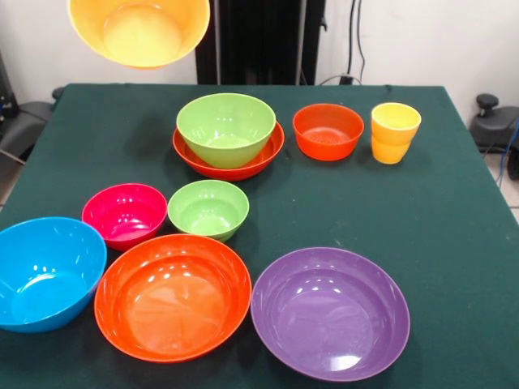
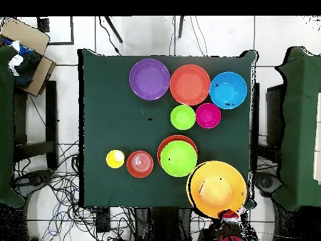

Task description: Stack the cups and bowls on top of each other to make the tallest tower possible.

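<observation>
A large yellow-orange bowl [image 1: 139,31] hangs in the air above the table's far left corner. In the overhead view this bowl [image 2: 216,188] sits over the table edge by the red arm [image 2: 229,218]. The gripper holding it is outside the front view. On the table a medium lime green bowl [image 1: 226,126] sits nested in a wide red-orange bowl [image 1: 235,170]. To their right stand a small red-orange bowl [image 1: 328,130] and a yellow-orange cup [image 1: 395,131], which looks like two nested cups.
Nearer the camera stand a magenta bowl [image 1: 124,213], a small lime green bowl [image 1: 208,208], a blue bowl [image 1: 45,271], a large orange bowl [image 1: 173,296] and a purple bowl [image 1: 330,312]. Dark equipment stands at both sides of the table.
</observation>
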Controlling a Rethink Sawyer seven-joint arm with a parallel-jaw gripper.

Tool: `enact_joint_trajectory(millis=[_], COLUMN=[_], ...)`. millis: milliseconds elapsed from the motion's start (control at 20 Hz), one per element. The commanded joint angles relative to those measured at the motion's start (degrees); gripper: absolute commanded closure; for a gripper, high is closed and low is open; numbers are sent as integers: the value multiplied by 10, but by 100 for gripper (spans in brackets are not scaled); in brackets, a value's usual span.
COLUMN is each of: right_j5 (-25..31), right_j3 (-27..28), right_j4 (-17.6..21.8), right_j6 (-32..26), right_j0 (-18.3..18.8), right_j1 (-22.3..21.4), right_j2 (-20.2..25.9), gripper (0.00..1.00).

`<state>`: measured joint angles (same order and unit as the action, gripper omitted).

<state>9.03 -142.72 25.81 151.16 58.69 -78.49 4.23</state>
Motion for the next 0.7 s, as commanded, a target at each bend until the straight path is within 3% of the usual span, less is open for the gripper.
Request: enact_joint_trajectory(millis=[50,500,700], right_j5=[53,75,88], right_j3=[-40,-65,-83], right_j4=[5,-33,-71], right_j6=[-214,-214,-249], right_j0=[84,116,131], right_j1=[-23,-62,-91], right_j2=[155,218,234], gripper=[100,100,100])
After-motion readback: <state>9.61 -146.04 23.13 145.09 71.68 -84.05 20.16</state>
